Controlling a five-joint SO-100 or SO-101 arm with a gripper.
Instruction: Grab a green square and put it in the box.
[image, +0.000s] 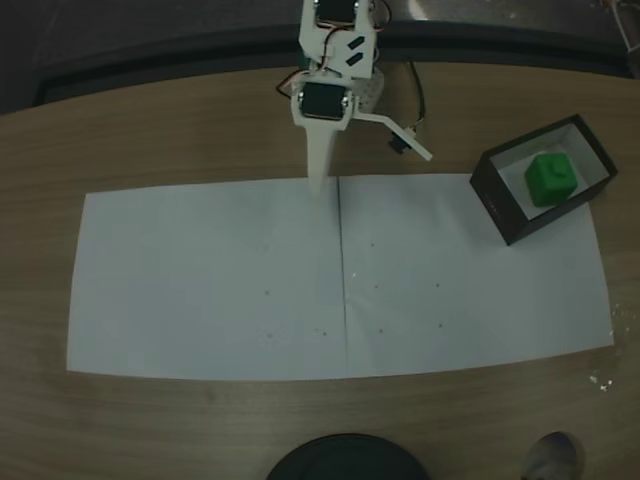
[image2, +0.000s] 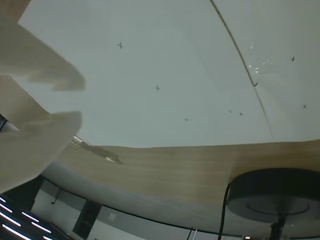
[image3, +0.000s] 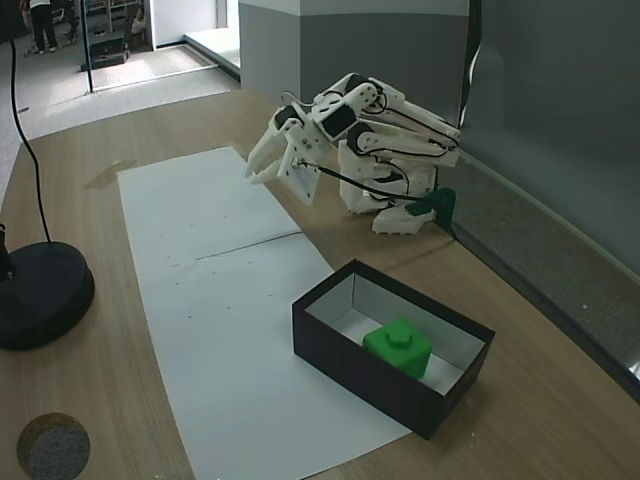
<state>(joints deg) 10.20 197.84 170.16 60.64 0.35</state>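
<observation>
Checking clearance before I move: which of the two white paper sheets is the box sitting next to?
The sheet on the right in a fixed view: the box sits at its far right corner with the green square inside. The left sheet lies beyond the centre seam.

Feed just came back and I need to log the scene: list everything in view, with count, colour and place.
green square: one, bright green, inside the box.
box: one, black walls, white inside, on the table at the paper's end.
paper sheets: two, white, side by side on the table.
table: one, light wood.
round base: one, black, at the table edge.
arm: one, white, folded back at the table's far edge.
gripper: one, white, empty, over the paper's edge; jaw state unclear.
</observation>
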